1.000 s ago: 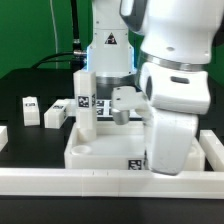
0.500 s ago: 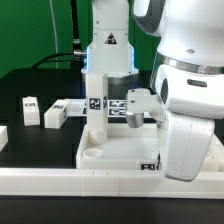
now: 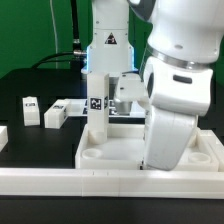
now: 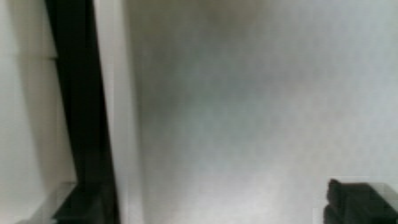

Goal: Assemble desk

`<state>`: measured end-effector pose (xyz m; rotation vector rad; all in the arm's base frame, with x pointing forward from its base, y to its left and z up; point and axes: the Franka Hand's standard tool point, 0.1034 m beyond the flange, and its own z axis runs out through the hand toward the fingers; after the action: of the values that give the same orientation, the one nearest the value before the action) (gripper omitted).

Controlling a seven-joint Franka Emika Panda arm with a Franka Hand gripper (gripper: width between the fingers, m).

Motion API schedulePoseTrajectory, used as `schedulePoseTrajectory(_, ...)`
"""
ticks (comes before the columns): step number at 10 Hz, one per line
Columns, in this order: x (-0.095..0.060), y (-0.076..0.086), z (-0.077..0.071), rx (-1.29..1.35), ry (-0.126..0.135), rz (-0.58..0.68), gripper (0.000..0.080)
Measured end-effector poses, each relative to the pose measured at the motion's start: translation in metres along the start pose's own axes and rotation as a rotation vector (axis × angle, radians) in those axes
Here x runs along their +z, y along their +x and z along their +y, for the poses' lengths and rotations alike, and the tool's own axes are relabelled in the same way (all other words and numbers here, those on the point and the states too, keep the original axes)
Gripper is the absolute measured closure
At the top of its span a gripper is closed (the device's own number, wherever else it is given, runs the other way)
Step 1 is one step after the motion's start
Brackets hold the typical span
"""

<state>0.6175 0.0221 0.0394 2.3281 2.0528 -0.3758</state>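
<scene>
The white robot arm (image 3: 175, 90) fills the three o'clock half of the exterior view. Its bulky lower link hangs over the desk and hides part of it. Beneath everything lies the black table (image 3: 30, 85).

The tabletop (image 3: 115, 150), a white tray with raised edges, lies flat on the table at six o'clock in the exterior view. One round socket (image 3: 90, 157) shows in its near corner at about seven o'clock. A long white rail (image 3: 70, 182) runs across the front, just beside the tabletop's near edge. The marker board (image 3: 70, 104) lies flat on the table at about ten o'clock from the tabletop's middle.

One leg (image 3: 97, 125) stands upright at the tabletop's far corner, at about eleven o'clock from its middle. It has a black-and-white tag (image 3: 97, 103) on its face. Whether it sits fully in its socket cannot be told.

Two loose legs lie on the table well apart from the tabletop, toward nine o'clock. One is nearer the desk (image 3: 55, 116) and one farther out (image 3: 31, 108).

The end effector (image 3: 118, 95) is at the tabletop's near edge, well apart from the upright leg. It is hidden by the arm, so the exterior view does not tell how wide its jaws stand. The wrist view gives a blurred white surface (image 4: 231, 100), a black band (image 4: 75, 100) and the two dark fingers, standing wide apart.
</scene>
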Motion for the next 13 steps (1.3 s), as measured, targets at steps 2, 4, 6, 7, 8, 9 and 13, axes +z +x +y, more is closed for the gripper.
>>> schedulePoseTrajectory(2,-0.025,-0.020,0.003,0.025,-0.006,-0.004,0.0157)
schedulePoseTrajectory(4,-0.038,-0.033,0.004,0.041,-0.019,-0.004,0.0151)
schedulePoseTrajectory(6,-0.035,-0.033,0.003,0.043,-0.016,-0.004,0.0150)
schedulePoseTrajectory(7,-0.034,-0.035,0.003,0.046,-0.015,-0.004,0.0150)
schedulePoseTrajectory(8,-0.027,-0.041,0.003,0.068,-0.022,-0.003,0.0150)
schedulePoseTrajectory(9,-0.025,-0.055,0.002,0.072,-0.009,-0.010,0.0150)
schedulePoseTrajectory(13,-0.023,-0.067,0.004,0.112,-0.015,-0.007,0.0150)
